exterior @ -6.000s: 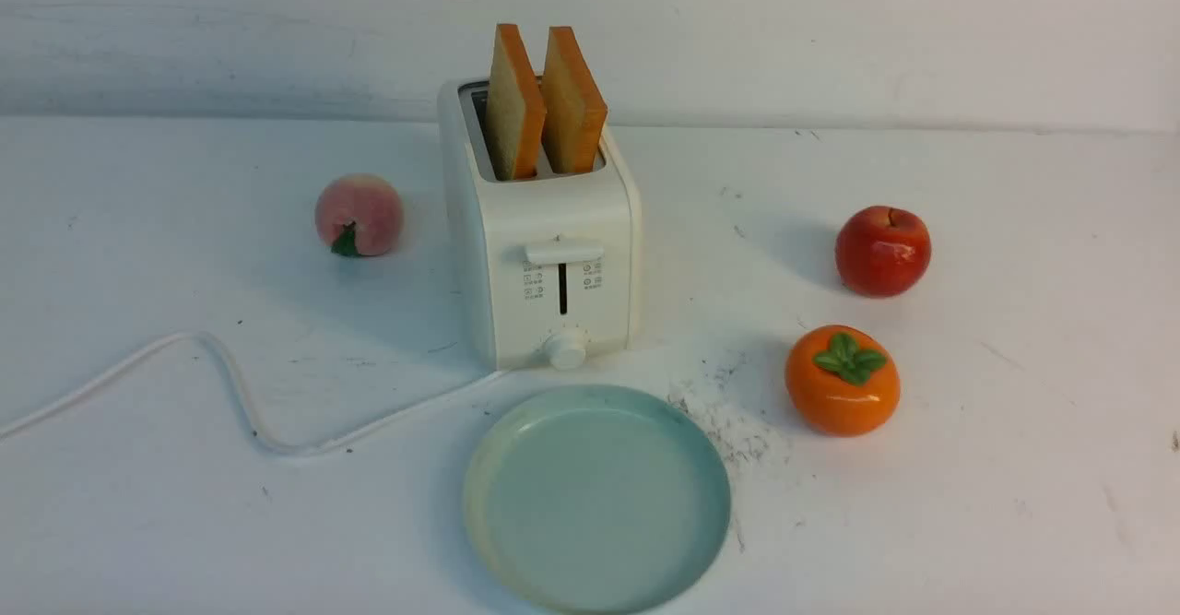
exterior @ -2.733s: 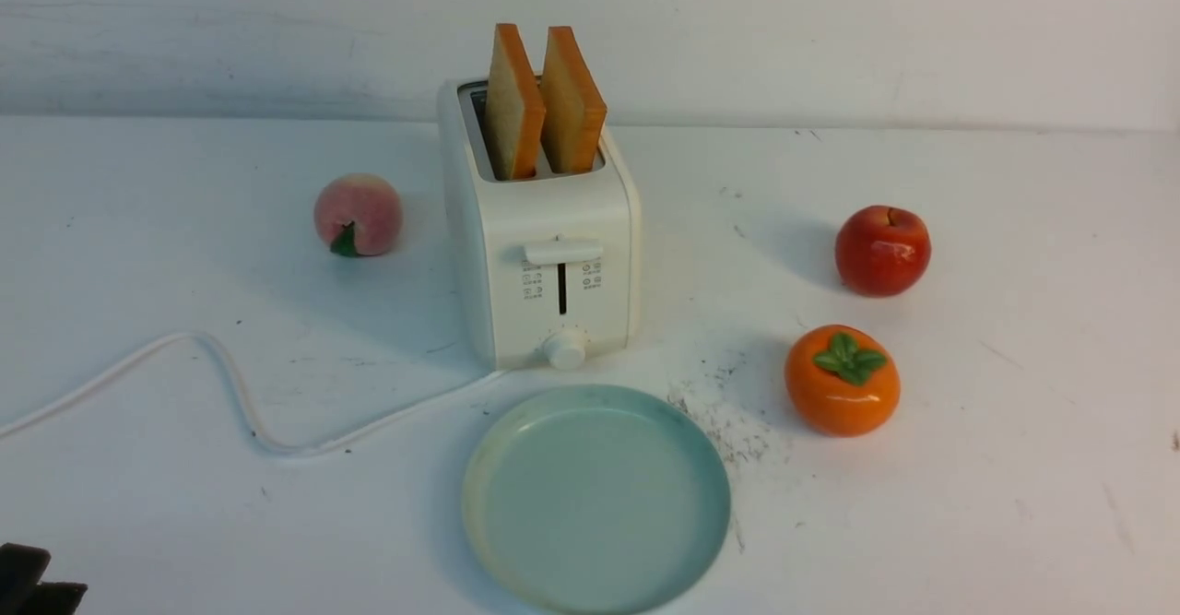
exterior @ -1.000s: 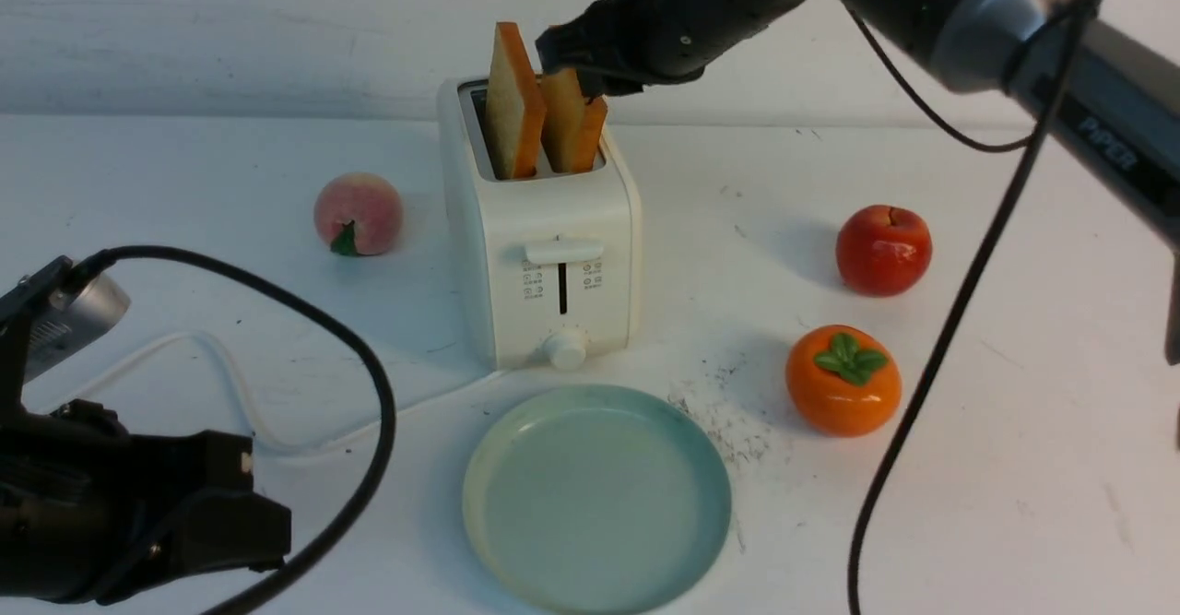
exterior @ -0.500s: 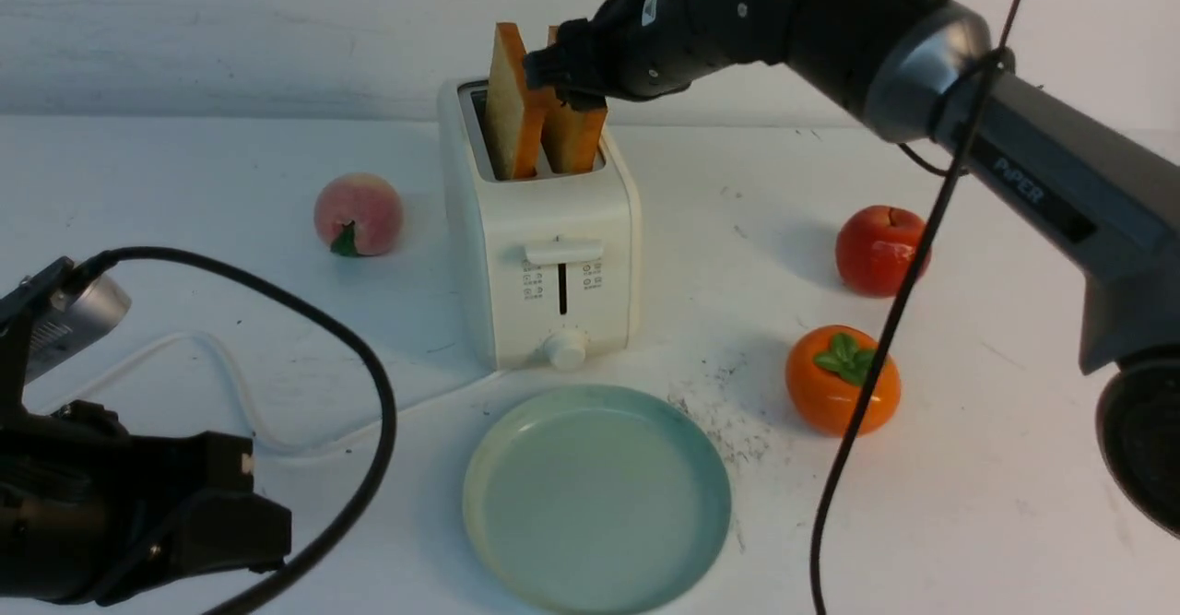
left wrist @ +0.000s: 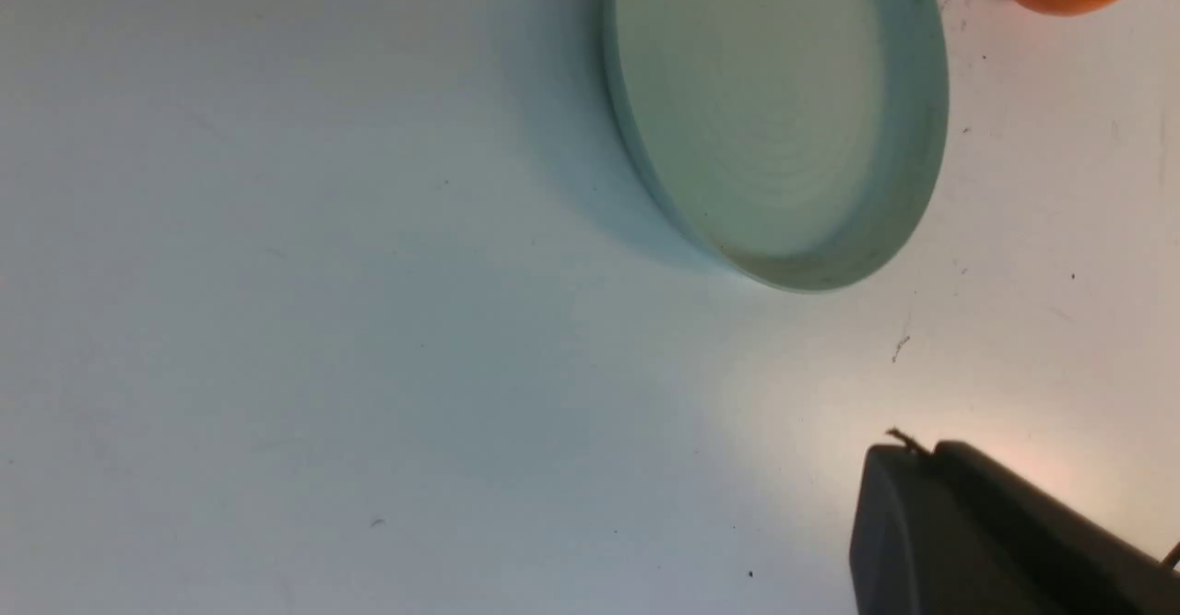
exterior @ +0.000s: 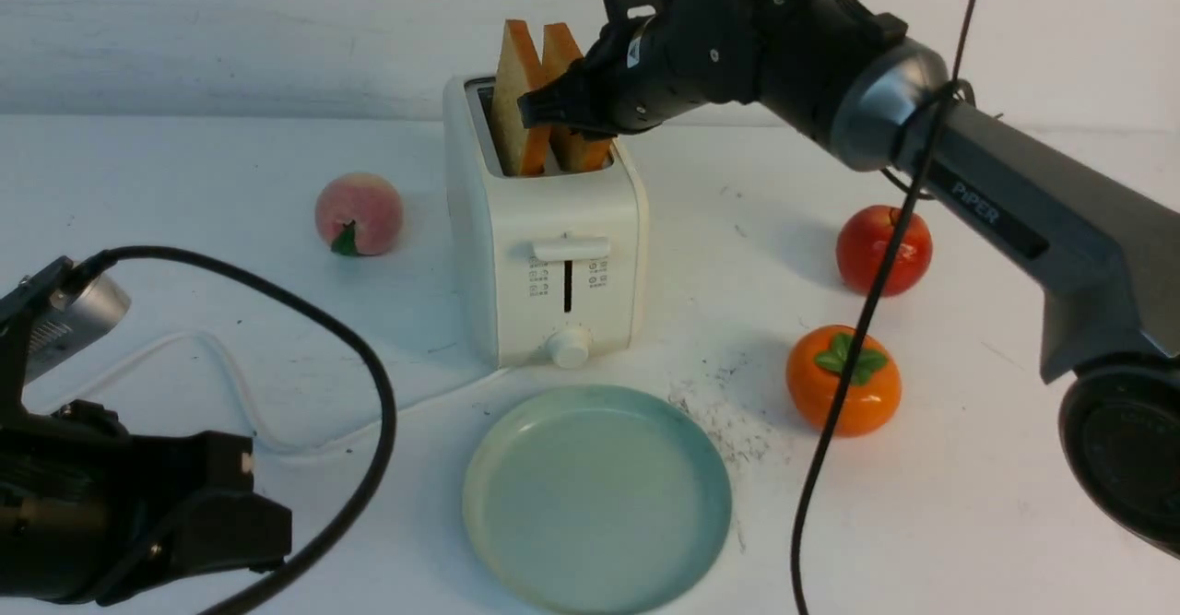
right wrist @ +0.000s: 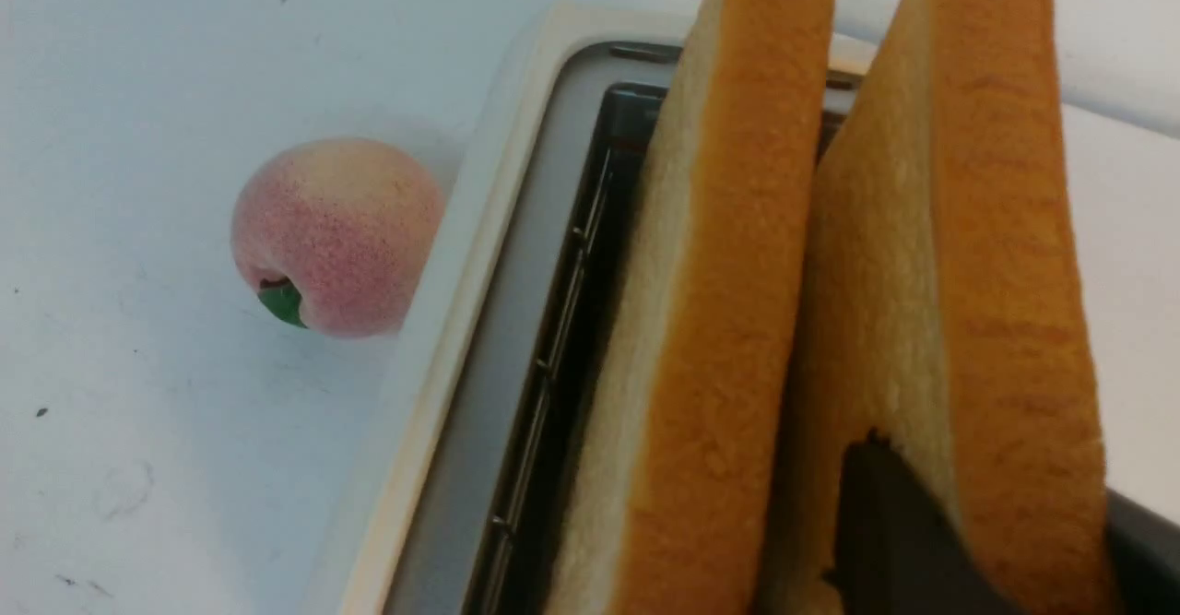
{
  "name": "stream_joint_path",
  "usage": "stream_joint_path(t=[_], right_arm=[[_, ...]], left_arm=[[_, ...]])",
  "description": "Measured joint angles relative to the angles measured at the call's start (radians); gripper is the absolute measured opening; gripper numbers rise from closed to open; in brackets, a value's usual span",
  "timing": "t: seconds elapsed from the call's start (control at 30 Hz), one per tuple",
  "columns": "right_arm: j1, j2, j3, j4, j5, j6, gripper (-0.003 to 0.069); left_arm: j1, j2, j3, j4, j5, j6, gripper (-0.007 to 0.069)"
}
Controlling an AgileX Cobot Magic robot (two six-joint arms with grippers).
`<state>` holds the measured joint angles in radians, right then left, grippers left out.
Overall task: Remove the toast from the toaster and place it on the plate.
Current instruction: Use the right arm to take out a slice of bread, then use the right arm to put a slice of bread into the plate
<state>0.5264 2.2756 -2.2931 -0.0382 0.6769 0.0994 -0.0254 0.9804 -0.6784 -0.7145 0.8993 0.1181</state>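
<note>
And there I was, at the opening stage of the job: both slices stood upright with their lower ends in the toaster (exterior: 570, 214), and the plate (exterior: 597, 495) had no toast on it, so neither piece was delivered. My right end effector (right wrist: 996, 514) had the right-hand slice (right wrist: 1014, 301) between its fingers, one finger in the gap between the two pieces, the other on the outer side! The jaws stood only partly apart, about a slice's thickness, and looked closed on the bread; how firm that hold was, I could not tell. The left-hand slice (right wrist: 728, 301) stood free, just beside that inner finger, to the left of my grip. The toaster was directly beneath my right end effector, while the plate lay lower down and nearer to me, on the bench (exterior: 369, 523) in front of the toaster. My left end effector (exterior: 272, 541) had its jaws together with nothing in them, well away from the bread, and from there the plate was to the right. What was left, as I judged it: draw this slice straight up out of its slot, bring it towards me, lay it on the plate, then deal with its neighbour if both were wanted.
</note>
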Motion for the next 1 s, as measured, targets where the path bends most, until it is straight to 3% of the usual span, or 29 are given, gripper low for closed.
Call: stream_joint_path(t=[0.3, 0.4, 0.53, 0.67, 0.8, 0.97, 1.0], right_arm=[[0.000, -0.232, 0.001, -0.095, 0.080, 0.000, 0.0117], [-0.002, -0.386, -0.009, -0.148, 0.202, 0.000, 0.0117], [-0.002, -0.569, -0.012, -0.211, 0.506, -0.019, 0.0117], [-0.003, -0.691, 0.061, -0.242, 0.580, -0.034, 0.0117], [-0.003, -0.862, 0.277, -0.182, 0.587, -0.026, 0.0117], [-0.003, -1.031, 0.751, 0.075, 0.573, -0.015, 0.0117], [-0.003, -1.055, 0.916, 0.182, 0.493, -0.020, 0.0117]], left_arm=[[0.000, 0.000, 0.000, 0.000, -0.001, 0.000, -0.0003], [0.000, 0.000, 0.000, 0.000, 0.005, 0.000, -0.0001], [0.000, 0.000, 0.000, 0.001, 0.032, 0.000, 0.0001], [0.000, -0.001, 0.000, 0.002, 0.036, 0.000, 0.0004], [0.000, -0.001, 0.000, 0.002, 0.038, 0.000, 0.0008], [0.000, -0.001, 0.000, 0.002, 0.038, 0.000, 0.0015], [0.000, -0.001, 0.000, 0.001, 0.038, 0.000, 0.0017]])
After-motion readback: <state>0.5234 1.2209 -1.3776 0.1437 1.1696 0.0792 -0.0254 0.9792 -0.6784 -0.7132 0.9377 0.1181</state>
